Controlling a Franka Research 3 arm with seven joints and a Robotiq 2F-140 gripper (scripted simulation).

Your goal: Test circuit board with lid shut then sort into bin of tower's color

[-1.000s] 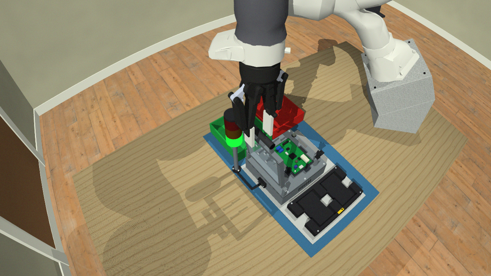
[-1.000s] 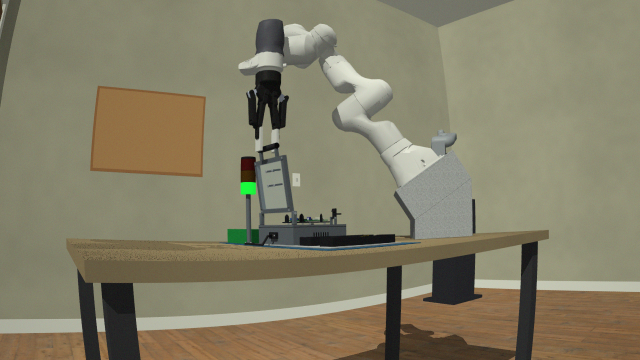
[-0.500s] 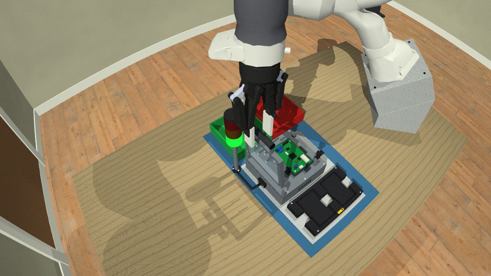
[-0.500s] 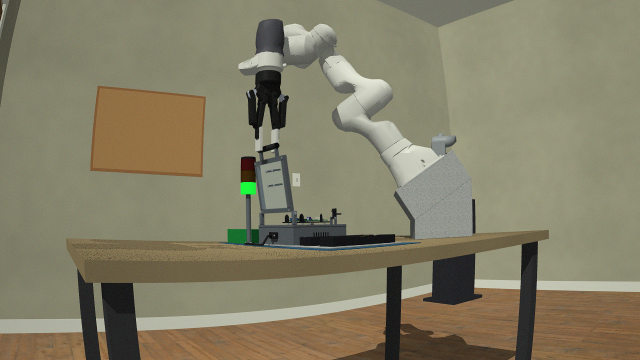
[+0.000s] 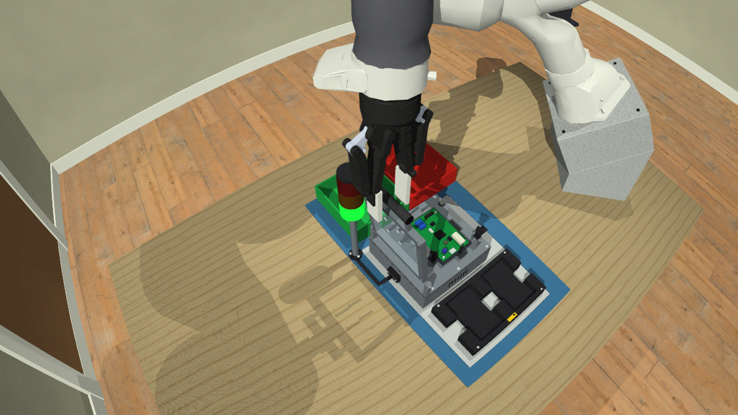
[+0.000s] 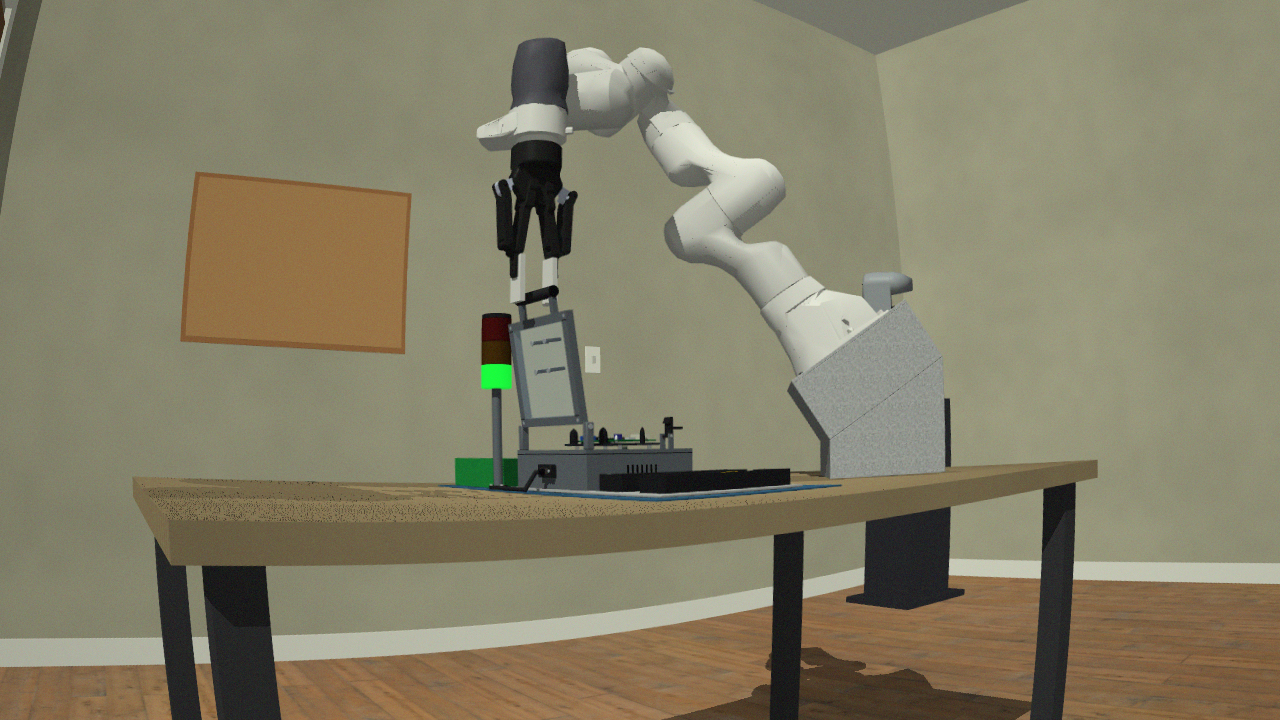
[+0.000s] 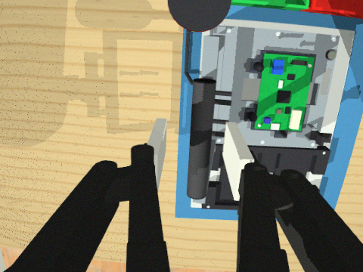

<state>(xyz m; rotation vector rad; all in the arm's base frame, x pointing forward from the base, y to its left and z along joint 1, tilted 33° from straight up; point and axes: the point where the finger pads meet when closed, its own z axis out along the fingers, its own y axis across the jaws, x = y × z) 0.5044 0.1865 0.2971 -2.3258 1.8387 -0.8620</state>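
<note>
The green circuit board [image 5: 438,233] [image 7: 283,94] lies face up on the tester, its white connector end toward the latch hook [image 5: 481,231] [image 7: 321,137]. The lid [image 6: 546,358] [image 5: 398,208] [image 7: 200,140] stands open, nearly upright, its black handle [image 6: 540,293] at the top. My gripper [image 5: 390,210] [image 6: 534,291] [image 7: 195,136] is partly open, with one fingertip on each side of the handle and gaps showing on both sides in the wrist view. The signal tower [image 5: 351,212] [image 6: 495,376] shows green. Contact between board and posts is too small to tell.
The green bin [image 5: 330,198] [image 6: 483,471] [image 7: 272,3] stands behind the tower, beside the red bin [image 5: 428,175] [image 7: 340,7]. The black tray [image 5: 464,314] [image 7: 280,159] shows no board in its pockets. The tower stands close to the gripper and lid.
</note>
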